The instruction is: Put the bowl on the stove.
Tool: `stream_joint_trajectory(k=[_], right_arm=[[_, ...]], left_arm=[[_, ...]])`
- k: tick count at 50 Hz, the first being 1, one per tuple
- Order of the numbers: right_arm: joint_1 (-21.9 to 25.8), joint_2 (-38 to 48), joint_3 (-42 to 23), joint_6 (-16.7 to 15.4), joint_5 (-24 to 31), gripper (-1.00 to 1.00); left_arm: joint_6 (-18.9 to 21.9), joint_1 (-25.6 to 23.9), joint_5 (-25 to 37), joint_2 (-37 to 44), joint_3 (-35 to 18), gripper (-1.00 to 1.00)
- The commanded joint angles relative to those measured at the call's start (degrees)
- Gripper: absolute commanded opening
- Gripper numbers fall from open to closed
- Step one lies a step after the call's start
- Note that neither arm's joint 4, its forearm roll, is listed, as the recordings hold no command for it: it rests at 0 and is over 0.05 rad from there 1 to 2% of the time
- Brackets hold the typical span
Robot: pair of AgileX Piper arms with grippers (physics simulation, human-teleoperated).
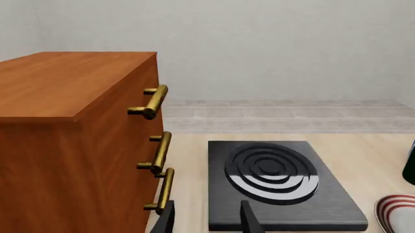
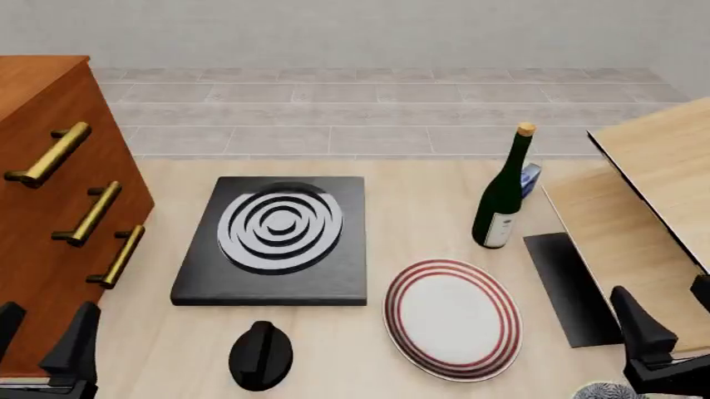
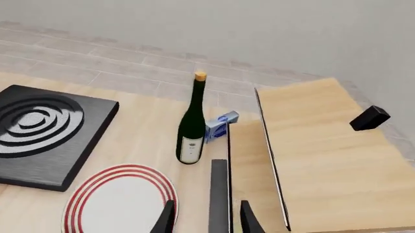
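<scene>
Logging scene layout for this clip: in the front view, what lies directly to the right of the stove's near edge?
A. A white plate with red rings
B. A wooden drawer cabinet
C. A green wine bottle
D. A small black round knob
A: the plate with red rings lies just right of the near corner of the stove, while the bottle stands farther back.
</scene>
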Motion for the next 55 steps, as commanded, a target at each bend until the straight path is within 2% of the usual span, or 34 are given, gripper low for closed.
stream_joint_trajectory(k=[1,2,3,14,19,24,33,35,43,45,55], right_arm=[[-0.20,4.59,-2.79,0.51,4.86,1.00],[-0.20,4.61,-2.80,0.51,4.85,1.00],[-0.28,3.81,-3.27,-1.04,6.40,1.00],[0.20,4.55,-5.28,-0.13,12.90,1.00],[0.48,4.10,-6.21,-0.89,16.30,1.00],[1.99,4.29,-7.21,1.04,19.74,1.00],[3.25,2.73,-8.46,1.90,26.54,1.00],[3.92,2.59,-8.38,3.58,27.82,1.00],[5.06,0.91,-7.79,4.05,33.38,1.00],[5.65,0.82,-8.05,5.87,34.98,1.00],[3.44,-0.67,-8.58,4.56,39.88,1.00]], left_arm=[[0.00,0.00,0.00,0.00,0.00,1.00],[0.00,0.00,0.00,0.00,0.00,1.00],[0.00,0.00,0.00,0.00,0.00,1.00],[0.00,0.00,0.00,0.00,0.00,1.00],[0.00,0.00,0.00,0.00,0.00,1.00],[0.00,0.00,0.00,0.00,0.00,1.00],[0.00,0.00,0.00,0.00,0.00,1.00],[0.00,0.00,0.00,0.00,0.00,1.00],[0.00,0.00,0.00,0.00,0.00,1.00],[0.00,0.00,0.00,0.00,0.00,1.00],[0.00,0.00,0.00,0.00,0.00,1.00]])
